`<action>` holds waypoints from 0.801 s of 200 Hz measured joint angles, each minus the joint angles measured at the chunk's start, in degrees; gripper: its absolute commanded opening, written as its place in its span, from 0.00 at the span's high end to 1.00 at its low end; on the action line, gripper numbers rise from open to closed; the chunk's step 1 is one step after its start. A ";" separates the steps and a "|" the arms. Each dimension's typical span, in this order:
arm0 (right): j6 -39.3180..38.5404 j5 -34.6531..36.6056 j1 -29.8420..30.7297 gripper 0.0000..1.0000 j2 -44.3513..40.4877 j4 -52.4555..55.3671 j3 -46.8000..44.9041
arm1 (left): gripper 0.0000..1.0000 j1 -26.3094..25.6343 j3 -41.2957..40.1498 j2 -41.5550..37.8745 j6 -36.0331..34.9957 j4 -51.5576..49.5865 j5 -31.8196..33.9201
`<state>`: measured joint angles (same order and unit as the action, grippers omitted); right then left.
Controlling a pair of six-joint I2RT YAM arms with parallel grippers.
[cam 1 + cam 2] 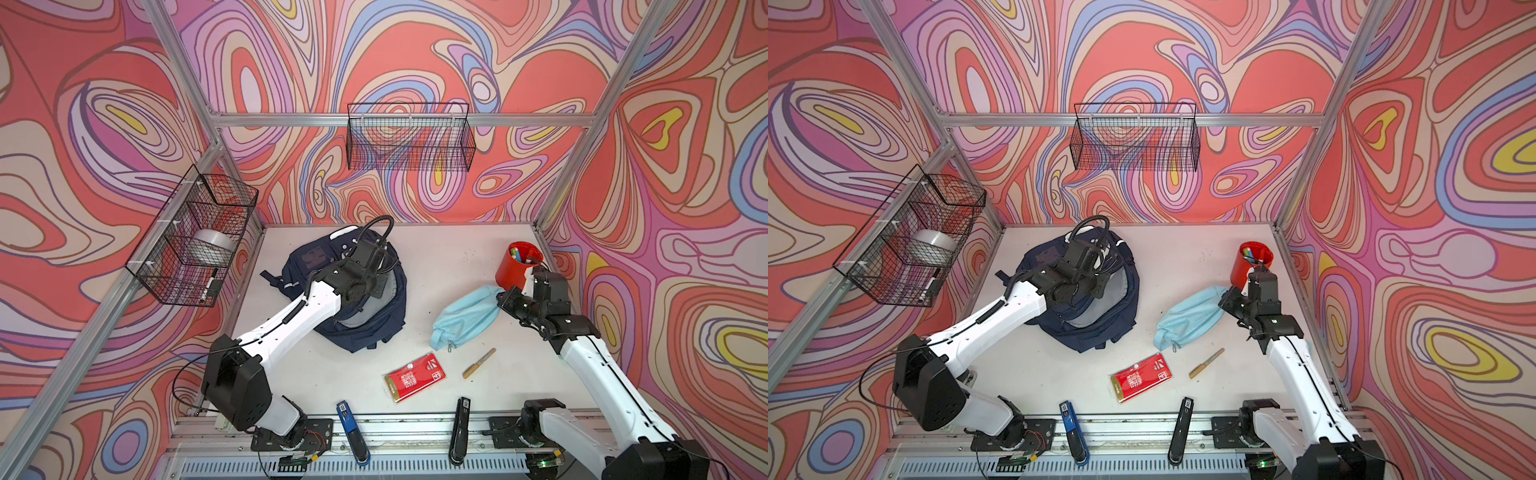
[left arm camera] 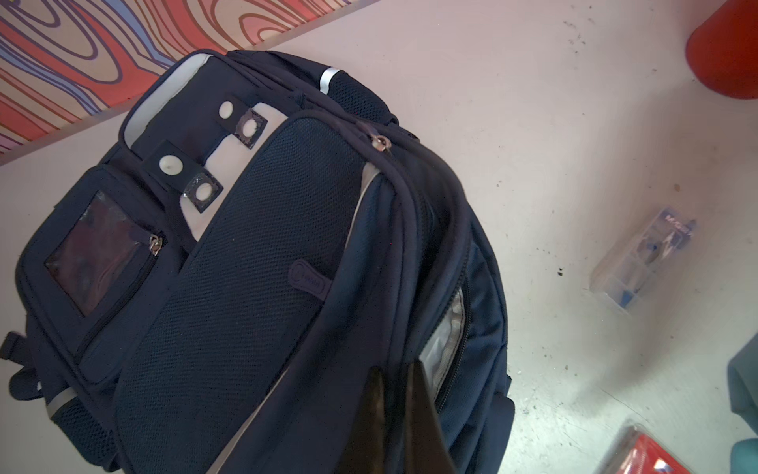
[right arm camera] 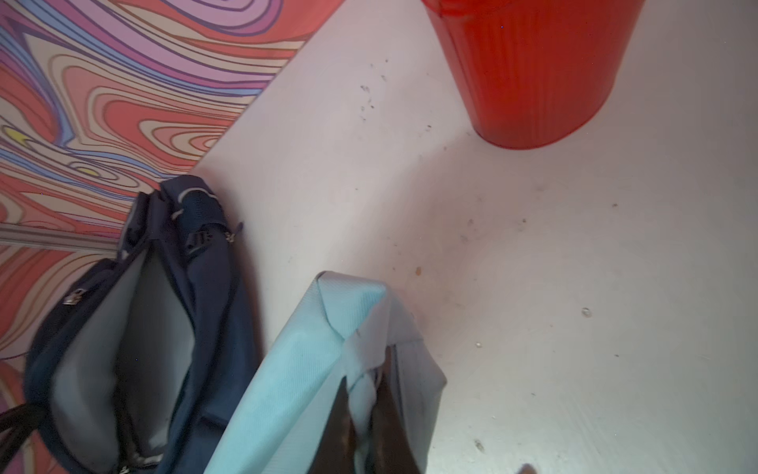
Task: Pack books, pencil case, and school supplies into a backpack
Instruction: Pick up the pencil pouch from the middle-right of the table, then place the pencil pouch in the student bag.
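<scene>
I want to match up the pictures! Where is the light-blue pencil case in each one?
In a top view: pencil case, right of middle, near the red cup.
In a top view: pencil case, same place.
Left wrist: likely the blue-green sliver at the edge.
Right wrist: close up, pinched in the right tool.
Shared landmark: red cup, in all four.

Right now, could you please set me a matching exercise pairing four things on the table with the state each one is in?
Things:
1. pencil case
2. backpack
3. red packet
4. red cup

States:
a. upright, holding markers
b. pinched by the right gripper
c. held at its opening by the left gripper
d. lying flat, untouched

Pairs: 1-b, 2-c, 3-d, 4-a
</scene>
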<state>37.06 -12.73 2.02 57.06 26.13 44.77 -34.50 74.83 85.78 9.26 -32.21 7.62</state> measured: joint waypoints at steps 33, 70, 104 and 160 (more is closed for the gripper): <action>3.26 0.00 5.62 1.00 6.14 -5.09 4.28 | 1.00 0.39 2.08 0.02 0.98 -1.31 -2.36; 5.70 5.35 16.52 1.00 18.51 -13.27 11.34 | 1.00 0.42 5.05 0.22 2.89 -3.06 -4.17; 7.69 10.08 18.75 1.00 30.29 -19.10 20.33 | 1.00 0.44 12.24 2.67 3.48 -6.71 -3.41; 9.77 16.52 25.92 1.00 43.06 -24.57 31.21 | 1.00 0.44 21.46 7.21 3.41 -11.15 -2.67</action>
<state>46.83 3.79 27.94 100.12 1.56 75.99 -34.06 96.29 92.99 12.67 -43.35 4.95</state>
